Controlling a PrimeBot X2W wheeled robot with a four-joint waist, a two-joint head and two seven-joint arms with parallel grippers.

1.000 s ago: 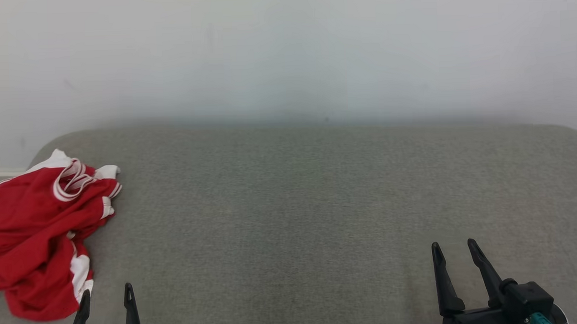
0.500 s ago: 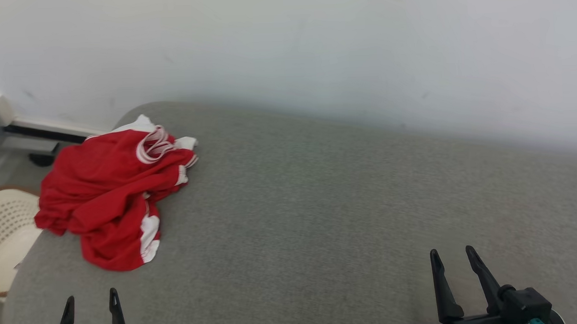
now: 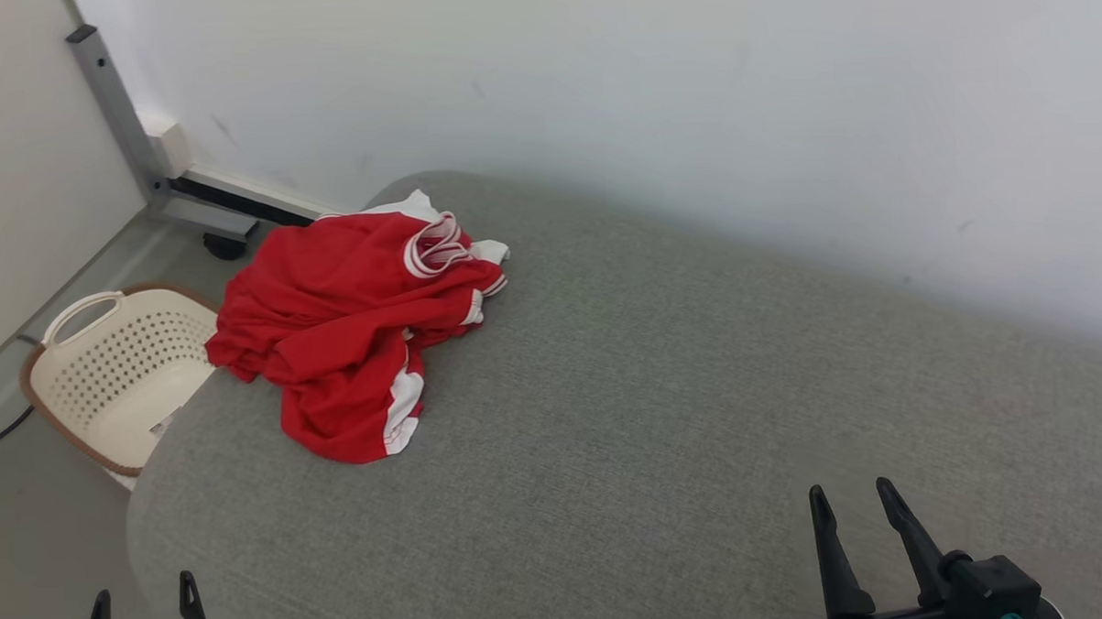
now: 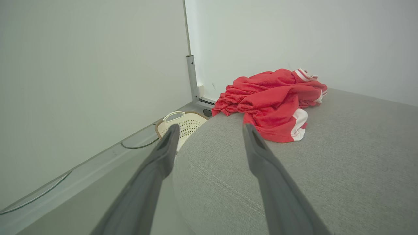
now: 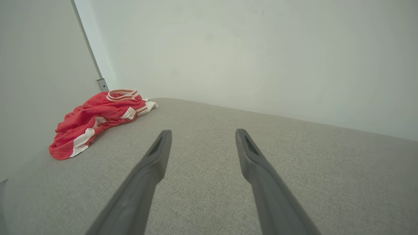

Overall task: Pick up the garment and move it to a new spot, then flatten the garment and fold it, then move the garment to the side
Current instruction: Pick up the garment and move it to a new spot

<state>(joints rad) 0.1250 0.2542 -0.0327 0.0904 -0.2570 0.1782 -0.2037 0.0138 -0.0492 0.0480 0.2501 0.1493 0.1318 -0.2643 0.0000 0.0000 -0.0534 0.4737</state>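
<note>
Grey cushioned table (image 3: 701, 414) holds the crumpled red garment (image 3: 341, 335) near its far left corner, ahead and to the right of the left gripper (image 3: 142, 600), the nearer one, while the right gripper (image 3: 849, 502) sits well apart; both gape empty.

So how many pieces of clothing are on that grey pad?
1. A red garment with white trim lies crumpled at the far left corner of the grey pad. Its folds could hide something smaller.

Grey fabric-covered surface (image 3: 665, 415) with rounded corners; a crumpled red-and-white garment (image 3: 350, 326) lies at the surface's far left corner.
</note>
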